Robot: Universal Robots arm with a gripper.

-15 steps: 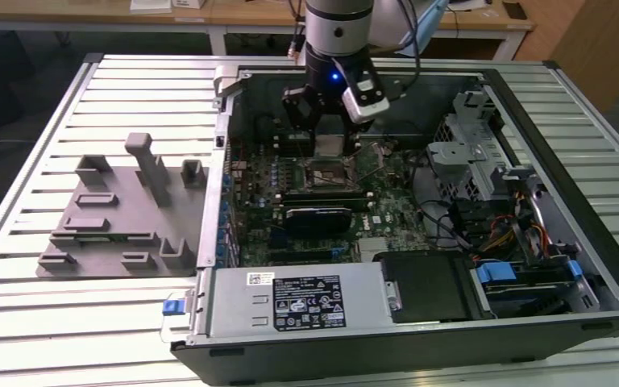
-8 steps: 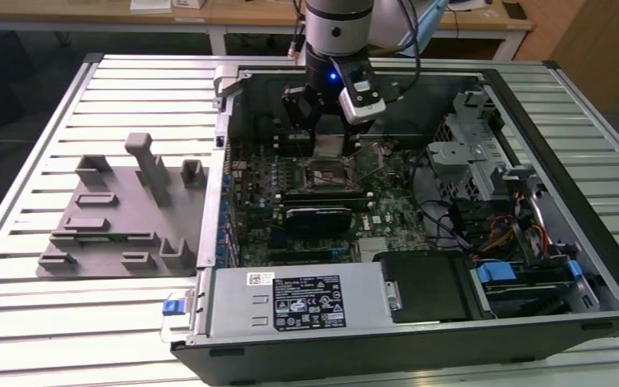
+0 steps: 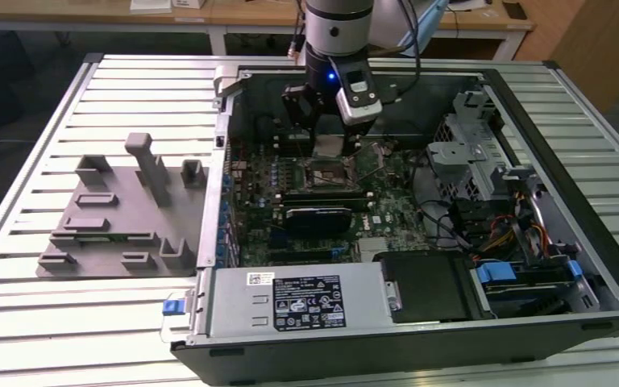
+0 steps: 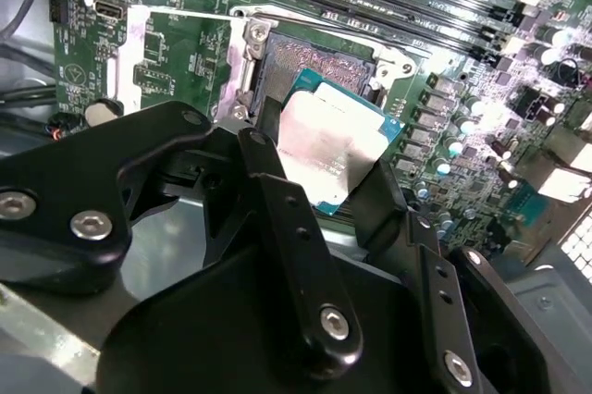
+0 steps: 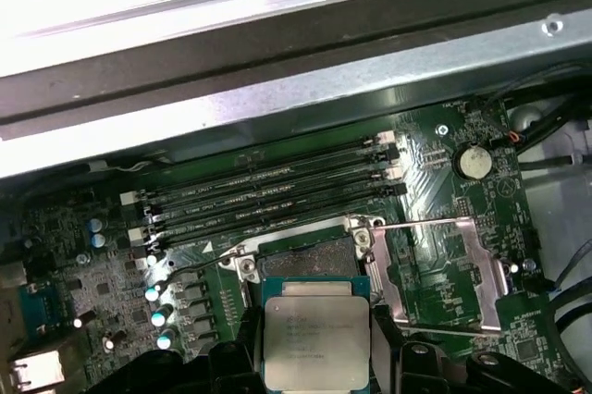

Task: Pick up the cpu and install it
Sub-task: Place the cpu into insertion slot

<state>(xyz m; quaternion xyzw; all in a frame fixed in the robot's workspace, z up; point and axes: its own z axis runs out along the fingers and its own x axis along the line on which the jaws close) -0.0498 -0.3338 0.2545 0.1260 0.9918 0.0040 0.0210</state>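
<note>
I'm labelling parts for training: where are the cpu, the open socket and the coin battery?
cpu (image 5: 314,334): first wrist view, middle of its metal top.
open socket (image 5: 310,260): first wrist view, its pin field.
coin battery (image 5: 474,162): first wrist view, centre of its face.

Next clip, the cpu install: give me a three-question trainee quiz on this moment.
1. True or false: the claw is shut on the cpu.
2. The socket is: A) filled by the cpu; B) bare, its frame swung open; C) under a cooler.
3. Fill in: the grey fixture sits on the exterior view's ___ of the computer case.
Key: 1 true; 2 B; 3 left.
</note>
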